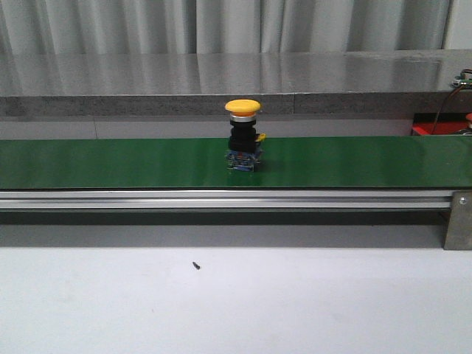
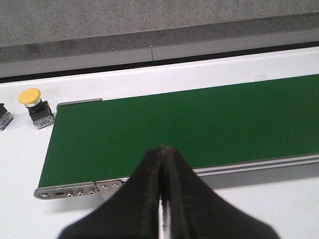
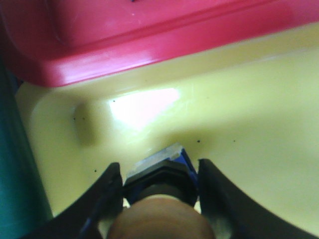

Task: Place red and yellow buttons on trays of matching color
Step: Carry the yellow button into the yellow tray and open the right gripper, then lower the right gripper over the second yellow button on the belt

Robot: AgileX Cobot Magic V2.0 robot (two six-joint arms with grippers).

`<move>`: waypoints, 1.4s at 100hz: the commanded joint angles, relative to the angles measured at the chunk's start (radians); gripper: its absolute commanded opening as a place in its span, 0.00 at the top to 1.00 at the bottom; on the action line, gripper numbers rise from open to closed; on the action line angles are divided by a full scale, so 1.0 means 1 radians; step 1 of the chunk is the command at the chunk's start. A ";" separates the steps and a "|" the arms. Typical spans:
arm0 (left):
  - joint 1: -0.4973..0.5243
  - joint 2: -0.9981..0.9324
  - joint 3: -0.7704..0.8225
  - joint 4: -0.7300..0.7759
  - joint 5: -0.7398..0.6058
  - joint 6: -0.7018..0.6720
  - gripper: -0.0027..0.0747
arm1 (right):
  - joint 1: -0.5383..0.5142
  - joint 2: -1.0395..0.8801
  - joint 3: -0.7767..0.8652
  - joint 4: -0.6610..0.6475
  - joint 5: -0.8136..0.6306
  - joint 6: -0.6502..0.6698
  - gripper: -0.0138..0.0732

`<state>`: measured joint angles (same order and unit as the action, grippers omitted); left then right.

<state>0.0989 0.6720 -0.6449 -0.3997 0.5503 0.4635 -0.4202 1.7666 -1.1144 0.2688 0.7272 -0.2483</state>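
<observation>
1. A yellow button [image 1: 243, 136] is seen upright on the green conveyor belt [image 1: 110, 162] in the front view, near the middle of the belt's length, its yellow cap on top of a black body with a blue base.
2. In the left wrist view, the left pincer [image 2: 163, 149] is shown with its two black fingers pressed together, nothing held between them, above the near edge of the belt close to the belt's end.
3. A second yellow button [image 2: 36, 107] is seen standing on the white counter [image 2: 149, 79] just beyond the belt's end, with part of another switch body [image 2: 4, 116] beside it at the frame edge; its cap colour cannot be told.
4. In the right wrist view, the right pincer [image 3: 159, 174] is seen with its fingers spread on either side of a button [image 3: 162, 199], whose base points toward the floor of the yellow tray [image 3: 239, 114]; whether the fingers touch the button cannot be told, and the cap is too blurred for its colour to be certain.
5. A red tray [image 3: 124, 40] lies directly beside the yellow tray.
6. A small dark speck [image 1: 196, 265] is visible on the counter in front of the belt.
</observation>
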 commanded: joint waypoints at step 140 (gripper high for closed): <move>-0.006 0.001 -0.028 -0.026 -0.073 -0.001 0.99 | 0.597 -0.293 -0.174 -0.045 0.173 -0.098 0.23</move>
<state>0.0989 0.6720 -0.6449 -0.3997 0.5437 0.4635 0.1453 1.4837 -1.2576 0.2328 0.9546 -0.3354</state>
